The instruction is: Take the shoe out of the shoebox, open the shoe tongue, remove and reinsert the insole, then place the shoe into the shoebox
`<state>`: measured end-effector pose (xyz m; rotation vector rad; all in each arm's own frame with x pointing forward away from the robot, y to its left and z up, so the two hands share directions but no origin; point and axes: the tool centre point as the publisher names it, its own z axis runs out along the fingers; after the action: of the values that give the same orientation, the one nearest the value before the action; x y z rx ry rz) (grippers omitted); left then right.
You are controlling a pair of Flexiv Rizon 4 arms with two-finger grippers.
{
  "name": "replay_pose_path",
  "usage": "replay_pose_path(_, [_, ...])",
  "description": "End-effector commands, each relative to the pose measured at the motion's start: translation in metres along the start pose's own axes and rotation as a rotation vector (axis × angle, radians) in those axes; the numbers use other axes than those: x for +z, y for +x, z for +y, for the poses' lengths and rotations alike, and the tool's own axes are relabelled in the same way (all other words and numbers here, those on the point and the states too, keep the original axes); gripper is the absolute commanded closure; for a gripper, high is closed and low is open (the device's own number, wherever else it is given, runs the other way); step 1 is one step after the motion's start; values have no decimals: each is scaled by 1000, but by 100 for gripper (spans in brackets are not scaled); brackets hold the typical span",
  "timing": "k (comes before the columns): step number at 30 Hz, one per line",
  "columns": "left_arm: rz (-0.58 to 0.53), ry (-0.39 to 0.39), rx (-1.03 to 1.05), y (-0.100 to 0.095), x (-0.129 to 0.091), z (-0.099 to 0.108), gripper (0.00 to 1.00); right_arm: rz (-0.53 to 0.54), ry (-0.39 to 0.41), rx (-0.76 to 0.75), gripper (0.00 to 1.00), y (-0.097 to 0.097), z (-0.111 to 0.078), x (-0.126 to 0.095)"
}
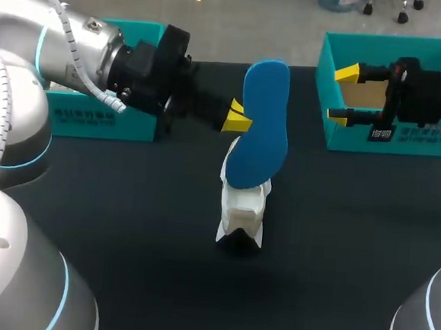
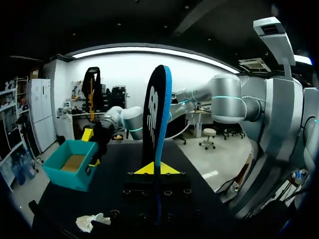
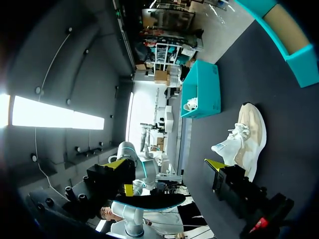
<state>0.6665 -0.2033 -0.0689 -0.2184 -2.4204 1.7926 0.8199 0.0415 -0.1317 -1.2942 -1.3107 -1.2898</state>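
Item: insole [image 1: 261,130], dark-topped with a blue underside, held upright above the middle of the black table [image 1: 126,203]. It is pinched at one edge by the left gripper [image 1: 237,117], whose yellow tips are pressed onto it from both sides; the left wrist view shows it edge-on between them [image 2: 157,114]. Item: shoe [image 1: 242,211], white, standing on the table directly below and nearer than the insole, out of any box, touched by neither gripper. Item: right gripper [image 1: 343,94], fingers spread wide and empty, poised at the open teal shoebox [image 1: 382,48] at far right. Item: second teal box [image 1: 94,121], far left, behind the left arm. Hazards, as judged: the grip takes only a narrow strip of a flexible insole, so it may pivot or slide when lowered. The unheld shoe may tip or skate away under the insole's push. A tongue fallen back over the opening would make the toe end buckle instead of seating flat.
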Motion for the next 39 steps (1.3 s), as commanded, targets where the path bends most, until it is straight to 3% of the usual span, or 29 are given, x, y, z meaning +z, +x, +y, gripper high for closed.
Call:
replay_pose_path(1, [-67, -192, 491, -8, -2, 12, 100, 0, -1, 0, 0, 0, 0, 1])
replay_pose_path(4, [-186, -216, 678, -17, -2, 12, 100, 0, -1, 0, 0, 0, 0, 1])
replay_pose_path(5, [-278, -239, 843, -24, -2, 12, 100, 0, -1, 0, 0, 0, 0, 1])
replay_pose_path(11, [-400, -281, 1304, -43, -3, 20, 100, 0, -1, 0, 0, 0, 0, 1])
replay_pose_path(12, [-432, -256, 1335, -44, -3, 20, 100, 0, -1, 0, 0, 0, 0, 1])
replay_pose_path(15, [-481, -226, 1321, -49, -1, 16, 100, 0, -1, 0, 0, 0, 0, 1])
replay_pose_path(30, [-481, -226, 1321, -49, -1, 16, 100, 0, -1, 0, 0, 0, 0, 1])
replay_pose_path(31, [-484, -264, 1473, -52, 0, 26, 100, 0, -1, 0, 0, 0, 0, 1])
replay_pose_path(33, [-484, -257, 1586, -58, 0, 35, 100, 0, -1, 0, 0, 0, 0, 1])
replay_pose_path(39, [-533, -256, 1656, -70, 2, 44, 100, 0, -1, 0, 0, 0, 0, 1])
